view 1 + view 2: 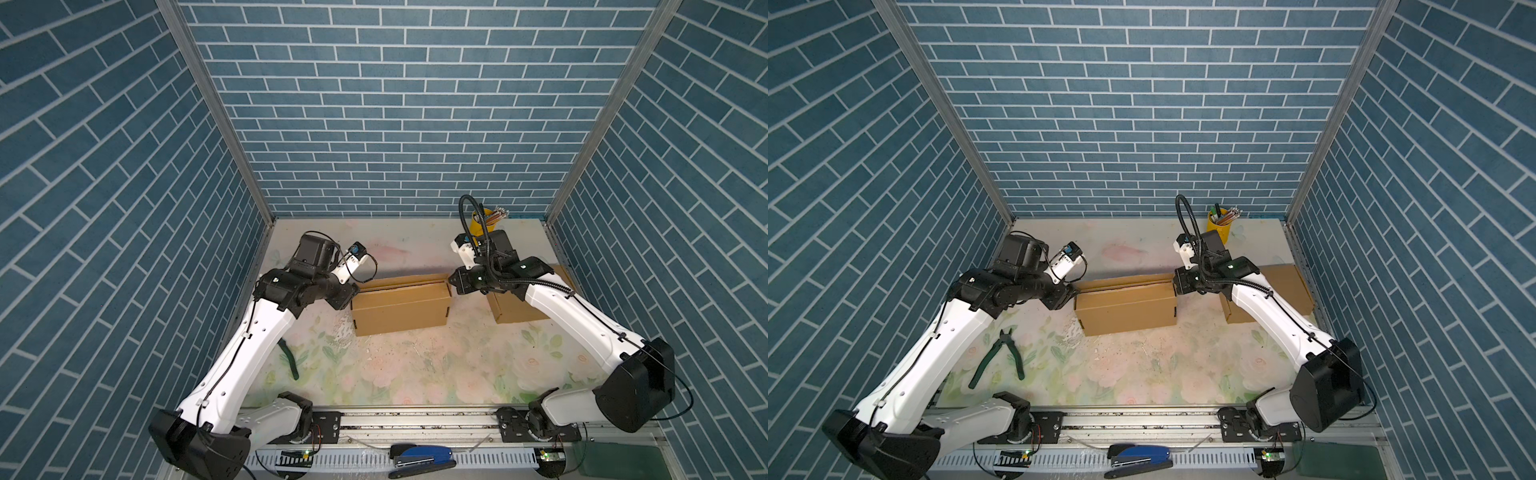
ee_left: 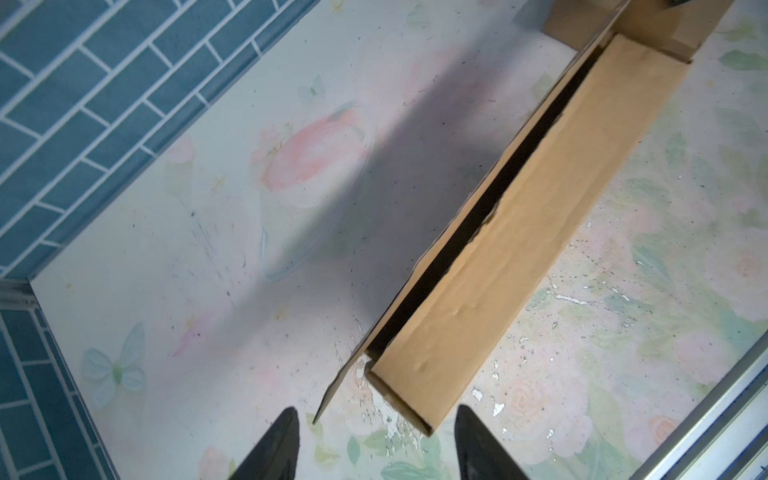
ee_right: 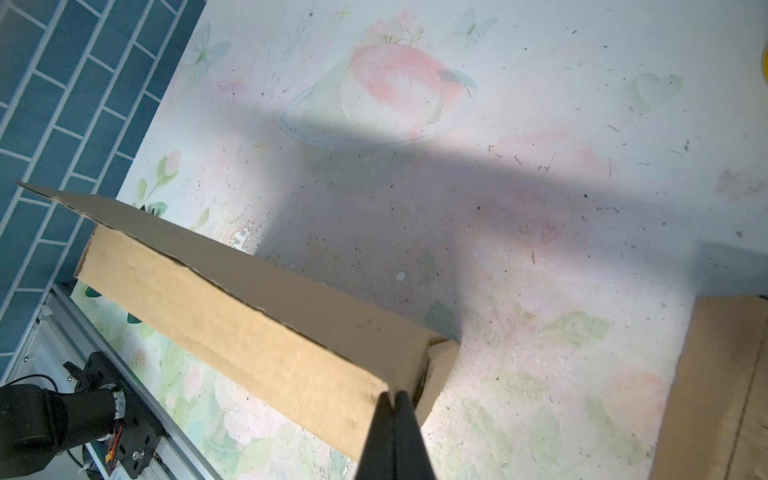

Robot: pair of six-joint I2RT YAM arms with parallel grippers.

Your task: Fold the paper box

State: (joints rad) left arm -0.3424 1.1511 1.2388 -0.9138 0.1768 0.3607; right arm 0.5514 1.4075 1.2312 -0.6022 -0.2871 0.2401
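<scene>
Listing by size: floral worktop (image 1: 415,374); paper box (image 1: 401,309), mid-worktop, long side facing near, a dark gap open along its far top edge; second cardboard box (image 1: 505,309), to its right under my right arm; left claw (image 2: 376,411), fingers apart, just off the box's left end; right claw (image 3: 392,395), fingers together at its right top corner; green pliers (image 1: 1007,340), near left.

2 cardboard boxes (image 1: 1127,307) (image 1: 1287,286), 2 arms (image 1: 934,353) (image 1: 1275,316), 1 pliers (image 1: 1008,341), 1 stapler (image 1: 1140,455), 1 yellow cup (image 1: 1219,230).
</scene>
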